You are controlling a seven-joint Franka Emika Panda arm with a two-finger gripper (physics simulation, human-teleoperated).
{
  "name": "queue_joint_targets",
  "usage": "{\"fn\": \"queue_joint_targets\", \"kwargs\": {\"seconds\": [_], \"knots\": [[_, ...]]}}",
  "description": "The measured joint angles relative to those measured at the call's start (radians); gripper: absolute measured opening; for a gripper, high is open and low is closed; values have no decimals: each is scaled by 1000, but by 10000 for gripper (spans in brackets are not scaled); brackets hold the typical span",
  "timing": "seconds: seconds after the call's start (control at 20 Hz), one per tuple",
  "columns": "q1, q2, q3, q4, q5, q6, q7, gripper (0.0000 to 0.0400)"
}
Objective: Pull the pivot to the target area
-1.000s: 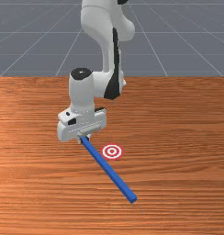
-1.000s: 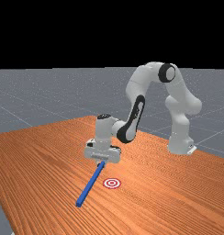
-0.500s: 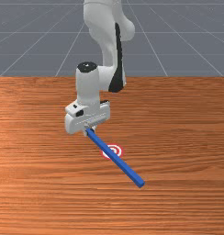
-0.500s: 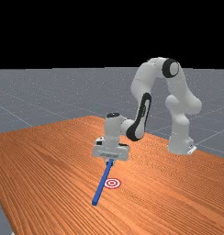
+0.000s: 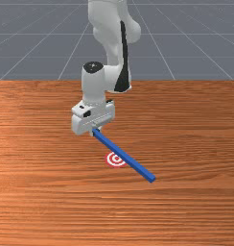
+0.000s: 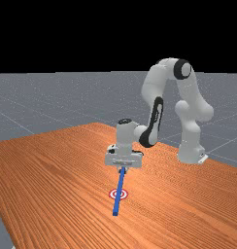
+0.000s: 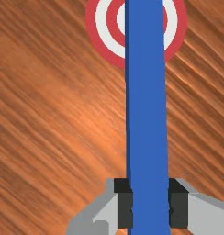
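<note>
At the near-arm end of the long blue bar, the gripper [image 5: 95, 132] is at the front view's left of the middle. The blue bar [image 5: 126, 156] slants from there down to the front view's right, crossing over part of the red and white target [image 5: 112, 159]. In the wrist view the gripper [image 7: 151, 209] has a dark pad against each side of the blue bar [image 7: 147, 114], shut on it. Beyond the fingers the bar covers the middle strip of the target [image 7: 103, 20]. The bar's far end lies past the target.
The orange-brown wooden table [image 5: 195, 125] lies under the bar and target. In the far view the arm's base [image 6: 191, 151] stands at the right, and the table's edge runs down the left side.
My hand has moved back toward the arm's base and a little to the front view's right, with the bar in it. The bar has swung and its free end has shifted across the target.
</note>
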Motion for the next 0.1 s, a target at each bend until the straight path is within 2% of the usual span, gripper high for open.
{"fn": "queue_joint_targets", "kwargs": {"seconds": [0.05, 0.1], "knots": [[153, 7, -152, -12, -116, 11, 182, 205], [190, 9, -188, -13, -150, 4, 223, 282]]}}
